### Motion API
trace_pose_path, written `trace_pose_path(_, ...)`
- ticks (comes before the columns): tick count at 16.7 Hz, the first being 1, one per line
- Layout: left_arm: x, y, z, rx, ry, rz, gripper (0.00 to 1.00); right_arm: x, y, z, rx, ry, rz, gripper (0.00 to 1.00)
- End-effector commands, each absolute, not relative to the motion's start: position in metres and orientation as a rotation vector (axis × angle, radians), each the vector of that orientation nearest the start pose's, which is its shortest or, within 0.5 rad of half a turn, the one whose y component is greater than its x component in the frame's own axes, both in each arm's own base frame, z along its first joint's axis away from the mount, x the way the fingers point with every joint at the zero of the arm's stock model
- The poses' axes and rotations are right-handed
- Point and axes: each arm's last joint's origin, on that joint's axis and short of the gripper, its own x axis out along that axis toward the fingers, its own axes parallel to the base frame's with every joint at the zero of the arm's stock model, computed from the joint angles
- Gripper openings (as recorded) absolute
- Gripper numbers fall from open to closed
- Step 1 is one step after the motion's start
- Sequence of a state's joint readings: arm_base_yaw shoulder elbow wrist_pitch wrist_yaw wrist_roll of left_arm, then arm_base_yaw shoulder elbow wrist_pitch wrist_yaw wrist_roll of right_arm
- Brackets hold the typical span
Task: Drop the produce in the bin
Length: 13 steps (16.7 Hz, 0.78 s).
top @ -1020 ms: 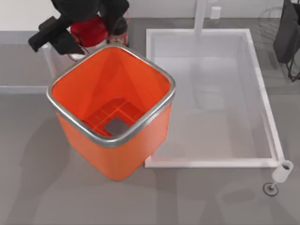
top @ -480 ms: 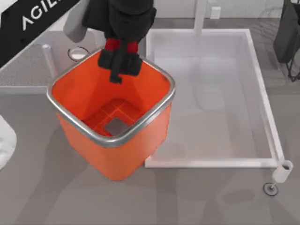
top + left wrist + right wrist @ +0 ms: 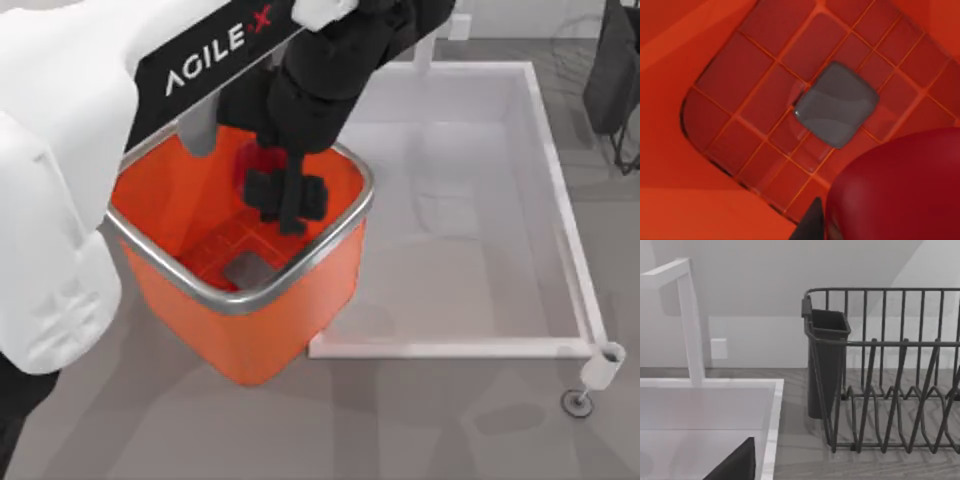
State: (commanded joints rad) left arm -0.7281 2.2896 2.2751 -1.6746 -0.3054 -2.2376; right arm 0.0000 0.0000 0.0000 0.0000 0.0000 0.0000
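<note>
Produce (image 3: 262, 160) in left end effector (image 3: 287, 203) above bin (image 3: 240, 330), beside white tray (image 3: 560, 210).

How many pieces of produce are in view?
1: the produce sits in the left pincer above the open bin. Nothing else lies on the bin floor, though the arm hides part.

White lettering "AGILE·X" runs along the black band of the left arm (image 3: 215, 45) over the bin.

A rendered kitchen counter: white sink basin (image 3: 560, 220), faucet (image 3: 690, 320), wire dish rack (image 3: 890, 370).
</note>
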Motion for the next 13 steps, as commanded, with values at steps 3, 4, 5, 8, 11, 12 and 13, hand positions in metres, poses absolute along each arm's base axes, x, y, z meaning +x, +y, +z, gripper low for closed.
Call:
trace_pose_path(3,0.334,-0.277,0.259,-0.978,0.935,1.213,0.00,0.106,-0.001,0.160,0.000,0.000,0.000,1.00)
trace_pose_path(4,0.334,-0.277,0.259,-0.978,0.935,1.213,0.00,0.106,-0.001,0.160,0.000,0.000,0.000,1.00)
trace_pose_path(5,0.336,-0.275,0.259,-0.982,0.936,1.214,0.00,0.106,-0.001,0.160,0.000,0.000,0.000,1.00)
trace_pose_path(8,0.337,-0.275,0.255,-0.980,0.936,1.213,0.00,0.106,-0.001,0.160,0.000,0.000,0.000,1.00)
trace_pose_path(11,0.339,-0.271,0.246,-0.997,0.927,1.197,0.00,0.106,-0.001,0.160,0.000,0.000,0.000,1.00)
trace_pose_path(12,0.340,-0.270,0.244,-1.006,0.925,1.191,0.00,0.106,-0.001,0.160,0.000,0.000,0.000,1.00)
trace_pose_path(13,0.341,-0.268,0.241,-1.014,0.923,1.184,0.00,0.106,-0.001,0.160,0.000,0.000,0.000,1.00)
